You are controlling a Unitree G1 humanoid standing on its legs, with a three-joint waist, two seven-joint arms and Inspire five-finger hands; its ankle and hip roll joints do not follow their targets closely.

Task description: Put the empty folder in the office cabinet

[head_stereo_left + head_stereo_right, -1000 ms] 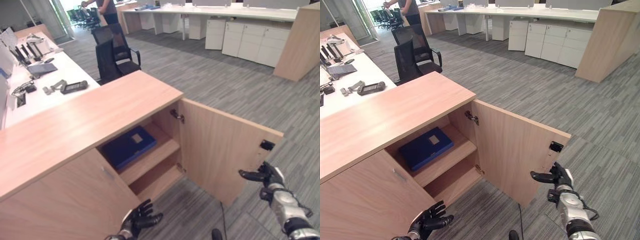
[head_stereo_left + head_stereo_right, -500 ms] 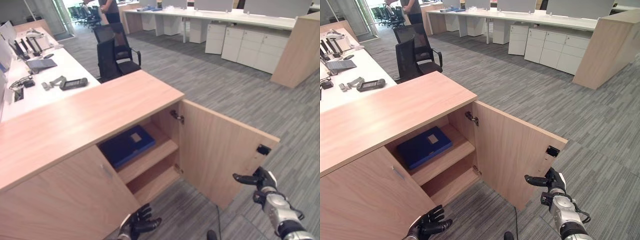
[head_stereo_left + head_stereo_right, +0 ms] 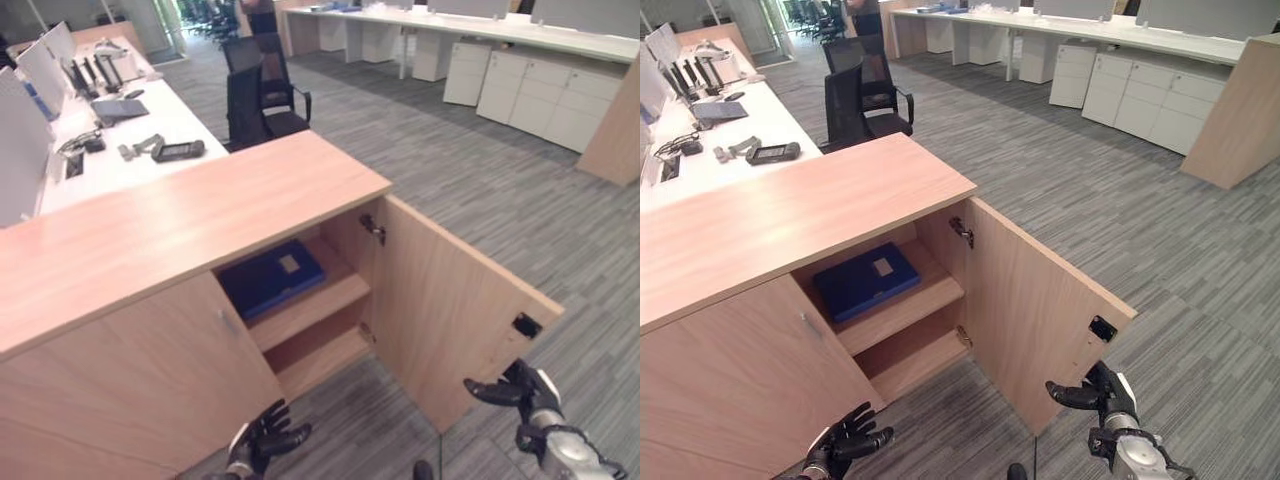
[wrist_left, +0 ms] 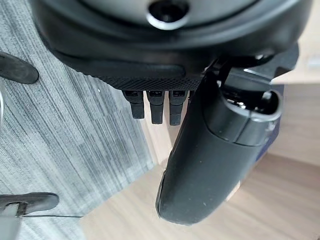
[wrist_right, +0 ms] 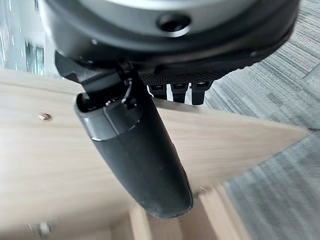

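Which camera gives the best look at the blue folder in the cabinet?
The right eye view: the blue folder lies flat on the upper shelf of the cabinet, its whole top face visible beside the open door. The left eye view shows it too, slightly more tucked under the cabinet top. The left wrist view shows a blue sliver past the thumb.

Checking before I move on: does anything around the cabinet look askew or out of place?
Nothing is damaged or spilled. The blue folder lies flat on the upper shelf, roughly parallel to its edge. The cabinet door stands wide open, with the right robot hand near its free edge.
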